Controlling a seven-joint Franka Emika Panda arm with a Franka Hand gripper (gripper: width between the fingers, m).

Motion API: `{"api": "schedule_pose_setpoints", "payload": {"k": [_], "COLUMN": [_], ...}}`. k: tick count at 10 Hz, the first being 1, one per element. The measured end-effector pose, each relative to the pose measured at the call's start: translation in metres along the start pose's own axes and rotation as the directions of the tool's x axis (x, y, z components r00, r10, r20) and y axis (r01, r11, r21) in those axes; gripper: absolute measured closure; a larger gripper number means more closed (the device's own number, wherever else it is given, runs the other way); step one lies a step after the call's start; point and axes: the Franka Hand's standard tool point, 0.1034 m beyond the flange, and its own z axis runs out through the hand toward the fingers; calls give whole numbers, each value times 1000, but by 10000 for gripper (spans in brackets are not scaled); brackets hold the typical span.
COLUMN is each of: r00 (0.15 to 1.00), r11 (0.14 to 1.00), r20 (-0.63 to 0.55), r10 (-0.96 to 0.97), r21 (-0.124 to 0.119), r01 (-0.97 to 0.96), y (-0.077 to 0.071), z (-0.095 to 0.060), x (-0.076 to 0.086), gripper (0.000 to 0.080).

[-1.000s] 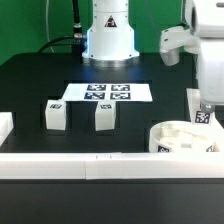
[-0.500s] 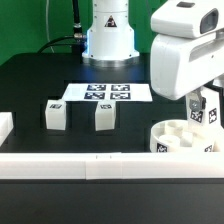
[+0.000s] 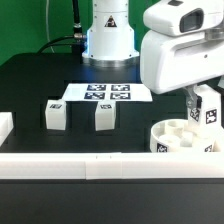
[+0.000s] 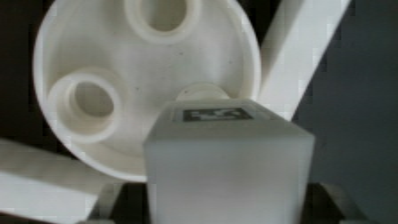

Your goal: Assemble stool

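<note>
The stool's round white seat (image 3: 183,141) lies at the exterior view's right, holes up. My gripper (image 3: 206,104) hangs just above its far right side, shut on a white blocky leg (image 3: 210,113) with a tag on its face. In the wrist view that leg (image 4: 224,150) fills the space between the dark fingers (image 4: 121,204), and the seat (image 4: 150,78) with two of its holes lies beyond it. Two more tagged legs (image 3: 56,115) (image 3: 104,116) stand apart on the black table, left of the seat.
The marker board (image 3: 108,93) lies flat behind the two legs, before the arm's base (image 3: 108,35). A long white rail (image 3: 90,165) runs along the front edge, with a short white piece (image 3: 5,126) at the left. In the wrist view another rail (image 4: 304,48) passes beside the seat.
The arm's wrist has swung in from the exterior view's right edge toward the left, and now bulks over the seat. The held leg has shifted little and stays above the seat.
</note>
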Motion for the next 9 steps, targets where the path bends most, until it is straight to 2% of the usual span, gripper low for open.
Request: {"api": "schedule_pose_setpoints", "payload": {"k": [2,5,9], "r00": [976,840,704], "r11": [976,840,704], "r20": [-16,-21,-12], "r10": [217,543,710], "r21": [16,37,46], "r01": [-217,-542,-709], "y": [1,1,1], "z": [0,1,1], "x": [-1,-1,0], "gripper": [462,462,462]}}
